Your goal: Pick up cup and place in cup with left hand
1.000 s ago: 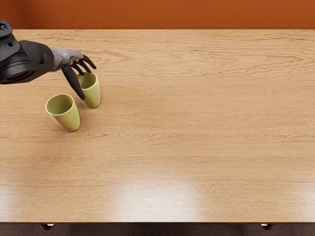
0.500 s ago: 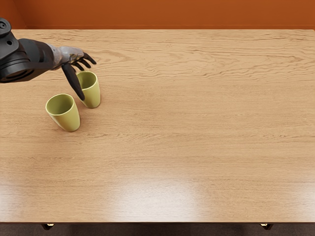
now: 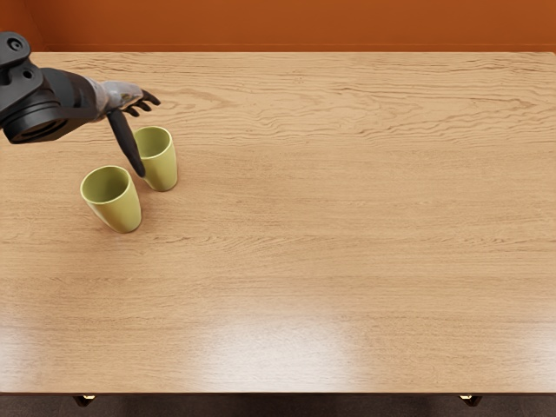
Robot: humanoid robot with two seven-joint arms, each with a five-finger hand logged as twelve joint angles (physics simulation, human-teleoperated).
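Treat far cup (image 3: 162, 167) as probably light, rigid and slick. Encircle at mid-height with left hand (image 3: 123, 97), spread and holding nothing

In this view I can read no text, no label, no brand, no number and no sign.
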